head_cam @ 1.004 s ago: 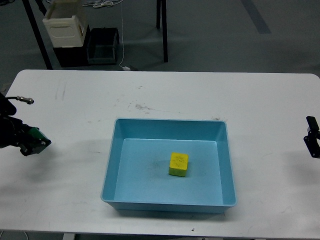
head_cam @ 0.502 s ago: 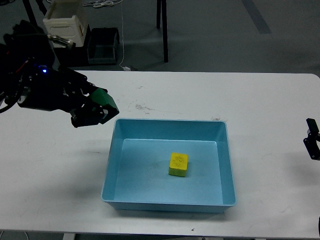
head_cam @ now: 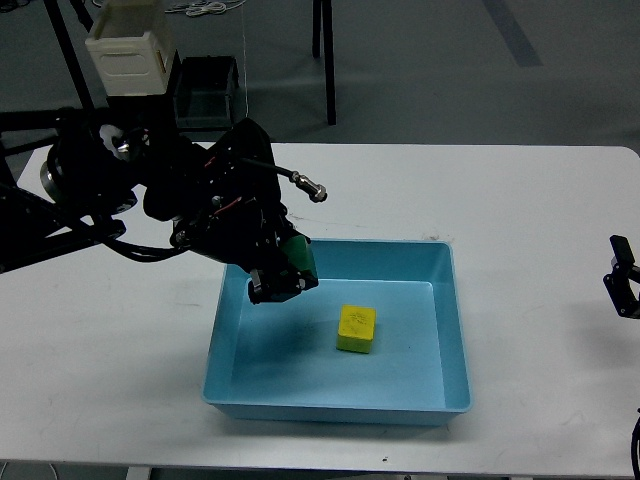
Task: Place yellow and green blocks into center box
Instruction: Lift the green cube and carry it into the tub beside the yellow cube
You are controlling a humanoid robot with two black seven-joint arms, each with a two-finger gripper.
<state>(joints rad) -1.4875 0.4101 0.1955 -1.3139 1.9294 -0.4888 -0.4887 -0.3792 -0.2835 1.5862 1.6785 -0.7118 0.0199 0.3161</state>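
Note:
A light blue box point(head_cam: 452, 330) sits at the middle of the white table point(head_cam: 520, 200). A yellow block point(head_cam: 357, 328) lies on the box floor near its center. My left gripper point(head_cam: 285, 272) is shut on a green block point(head_cam: 299, 260) and holds it above the box's back left part, left of the yellow block. My right gripper point(head_cam: 624, 283) shows only partly at the right edge of the view, over the table, and I cannot tell how its fingers stand.
Beyond the table's far edge stand a cream crate point(head_cam: 128, 48) and a dark bin point(head_cam: 207, 88) on the grey floor, with black stand legs point(head_cam: 325, 50) behind.
My left arm swung from the table's left edge up and right, carrying the green block over the box's back left part. The yellow block and right arm stayed put.

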